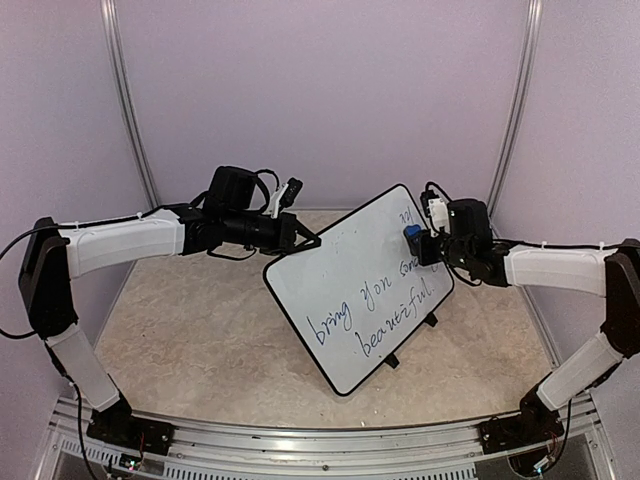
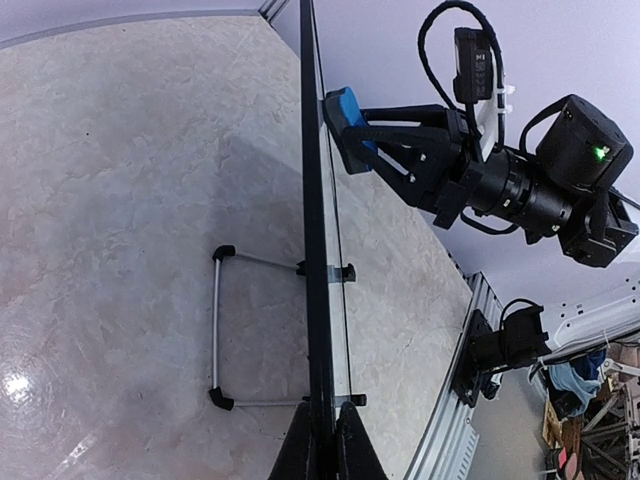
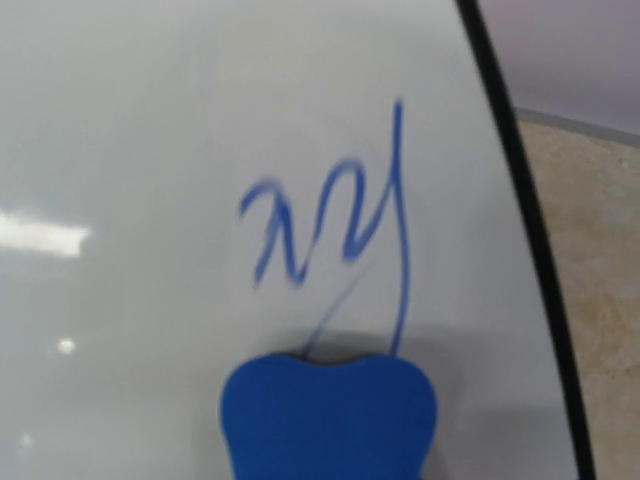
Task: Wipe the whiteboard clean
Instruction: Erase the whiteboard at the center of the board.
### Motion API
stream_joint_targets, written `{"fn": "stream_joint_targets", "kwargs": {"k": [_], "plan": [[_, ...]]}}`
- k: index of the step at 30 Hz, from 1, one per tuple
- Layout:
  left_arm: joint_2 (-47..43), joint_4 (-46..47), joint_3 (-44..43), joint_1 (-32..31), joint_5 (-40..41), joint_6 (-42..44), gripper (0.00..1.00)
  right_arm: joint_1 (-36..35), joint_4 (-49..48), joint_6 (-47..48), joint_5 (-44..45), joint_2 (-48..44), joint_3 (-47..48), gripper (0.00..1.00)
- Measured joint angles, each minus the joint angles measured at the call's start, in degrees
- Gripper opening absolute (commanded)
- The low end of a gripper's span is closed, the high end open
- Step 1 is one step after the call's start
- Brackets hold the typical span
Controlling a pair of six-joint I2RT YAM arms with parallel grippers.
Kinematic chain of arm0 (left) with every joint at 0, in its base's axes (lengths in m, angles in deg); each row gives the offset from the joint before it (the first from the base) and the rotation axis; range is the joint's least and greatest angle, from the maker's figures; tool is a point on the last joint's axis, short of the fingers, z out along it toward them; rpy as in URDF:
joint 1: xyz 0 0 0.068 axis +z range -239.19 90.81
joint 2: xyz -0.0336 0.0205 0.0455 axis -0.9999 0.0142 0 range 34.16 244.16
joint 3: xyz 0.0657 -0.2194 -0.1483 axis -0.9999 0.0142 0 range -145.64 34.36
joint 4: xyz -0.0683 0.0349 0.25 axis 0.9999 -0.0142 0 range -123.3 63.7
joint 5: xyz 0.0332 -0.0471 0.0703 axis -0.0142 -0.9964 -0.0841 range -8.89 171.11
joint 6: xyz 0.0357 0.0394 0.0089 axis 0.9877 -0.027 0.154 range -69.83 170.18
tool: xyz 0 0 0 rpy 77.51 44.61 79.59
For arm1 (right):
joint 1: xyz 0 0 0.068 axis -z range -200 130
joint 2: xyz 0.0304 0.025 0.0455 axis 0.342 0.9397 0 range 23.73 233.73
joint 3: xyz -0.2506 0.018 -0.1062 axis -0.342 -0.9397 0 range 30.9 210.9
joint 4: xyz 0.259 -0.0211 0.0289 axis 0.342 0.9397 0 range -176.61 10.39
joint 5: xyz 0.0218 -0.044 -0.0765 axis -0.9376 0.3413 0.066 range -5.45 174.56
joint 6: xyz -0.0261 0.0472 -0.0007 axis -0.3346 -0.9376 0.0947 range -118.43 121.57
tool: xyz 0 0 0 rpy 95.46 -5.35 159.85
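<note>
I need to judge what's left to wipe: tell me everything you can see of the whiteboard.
The whiteboard is a flat white panel with a thin black rim, rounded corners, two black clip feet and a wire stand behind. It sits tilted, with blue handwriting across most of its face. The left hand clamps its upper left edge. The right hand presses a blue eraser against its upper right part, next to a blue scrawl.

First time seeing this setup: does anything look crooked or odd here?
The large white whiteboard with a black rim is not lying flat: it stands askew, the left gripper clamping its rim while the right gripper presses a small blue eraser block against the blue handwriting.
</note>
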Motion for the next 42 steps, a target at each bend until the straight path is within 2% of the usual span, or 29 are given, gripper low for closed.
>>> {"fn": "stream_joint_targets", "kwargs": {"k": [10, 14, 22, 26, 31, 42], "plan": [[0.00, 0.02, 0.00, -0.09, -0.13, 0.31, 0.00, 1.29, 2.27, 0.79, 0.46, 5.81, 12.50, 0.27], [0.00, 0.02, 0.00, -0.09, -0.07, 0.28, 0.00, 1.36, 1.01, 0.35, -0.52, 5.92, 11.61, 0.26], [0.00, -0.04, 0.00, -0.09, 0.09, -0.04, 0.00, 1.53, -3.48, -1.64, -3.63, 1.05, -0.20, 0.26], [0.00, -0.02, 0.00, -0.09, 0.04, 0.00, 0.00, 1.53, -3.48, -1.86, -3.98, -0.33, -2.21, 0.26], [0.00, 0.00, 0.00, -0.11, 0.07, 0.02, 0.00, 1.53, -2.36, -1.51, -3.91, -0.15, -1.27, 0.26], [0.00, -0.02, -0.02, -0.13, 0.15, 0.09, 0.00, 1.53, -0.46, -0.66, -3.48, 4.87, 9.07, 0.26]]}}
